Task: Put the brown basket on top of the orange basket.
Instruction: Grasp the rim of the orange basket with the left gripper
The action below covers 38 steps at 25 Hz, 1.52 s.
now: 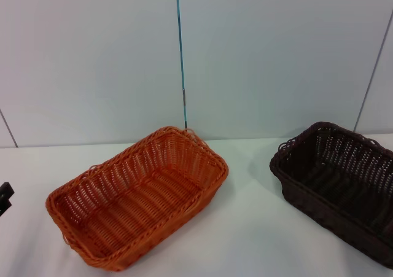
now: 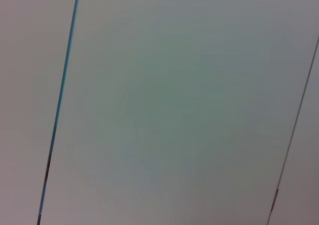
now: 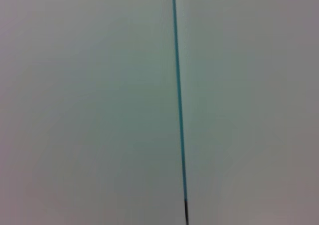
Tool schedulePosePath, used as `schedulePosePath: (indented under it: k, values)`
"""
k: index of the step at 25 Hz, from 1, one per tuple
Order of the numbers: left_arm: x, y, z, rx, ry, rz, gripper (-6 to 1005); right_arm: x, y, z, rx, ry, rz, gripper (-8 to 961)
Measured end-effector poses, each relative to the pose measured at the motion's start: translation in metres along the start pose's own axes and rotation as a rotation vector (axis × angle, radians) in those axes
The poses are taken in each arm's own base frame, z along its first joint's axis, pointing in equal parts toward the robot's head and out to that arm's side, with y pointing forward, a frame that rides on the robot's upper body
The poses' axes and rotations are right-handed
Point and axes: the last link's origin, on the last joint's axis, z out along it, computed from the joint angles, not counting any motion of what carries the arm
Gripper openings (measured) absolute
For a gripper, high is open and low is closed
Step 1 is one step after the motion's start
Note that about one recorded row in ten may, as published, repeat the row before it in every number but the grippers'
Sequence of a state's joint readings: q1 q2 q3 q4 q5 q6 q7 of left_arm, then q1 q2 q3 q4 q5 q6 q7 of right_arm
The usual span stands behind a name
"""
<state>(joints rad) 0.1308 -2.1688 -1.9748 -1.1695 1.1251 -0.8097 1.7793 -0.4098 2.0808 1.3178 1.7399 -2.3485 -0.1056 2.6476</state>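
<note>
Sitting apart on the white table (image 1: pixel 245 240): the orange basket (image 1: pixel 138 197) and the brown basket (image 1: pixel 338 188), both upright and open side up.
The orange one lies at centre-left, the brown one well to its right at the picture's edge. Only a dark sliver of the left gripper (image 1: pixel 5 197) shows at the left border; its fingers cannot be told. The right gripper is unseen.

The head camera looks forward and down over the white table (image 1: pixel 245 240) at the orange basket (image 1: pixel 138 197) and brown basket (image 1: pixel 338 188) against the panelled wall (image 1: pixel 276 56), while both wrist cameras face only that wall, sharing its blue seam (image 3: pixel 178 110).
</note>
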Motion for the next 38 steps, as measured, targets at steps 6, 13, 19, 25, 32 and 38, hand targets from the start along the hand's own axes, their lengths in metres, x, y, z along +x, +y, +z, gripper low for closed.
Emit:
schedulePosePath:
  k: [6, 13, 19, 25, 32, 38]
  values:
    - [-0.001, 0.000, 0.001, -0.002, -0.004, -0.004, 750, 0.000, -0.001, 0.000, 0.003, 0.002, 0.000, 919]
    - [0.001, 0.003, 0.008, -0.018, 0.001, -0.001, 749, -0.001, -0.002, 0.002, 0.007, -0.001, -0.001, 919]
    - [0.002, 0.003, 0.017, -0.007, -0.008, -0.006, 749, -0.002, -0.004, 0.005, 0.017, -0.005, 0.002, 920]
    - [0.013, -0.003, 0.037, 0.097, -0.074, -0.063, 742, -0.003, -0.005, 0.010, 0.023, -0.007, 0.006, 919]
    - [0.045, 0.004, 0.063, 0.085, -0.138, -0.087, 712, -0.007, -0.005, 0.013, 0.024, -0.016, 0.007, 918]
    - [0.060, 0.003, 0.086, 0.099, -0.333, -0.120, 680, -0.008, -0.002, 0.017, 0.028, -0.033, 0.012, 916]
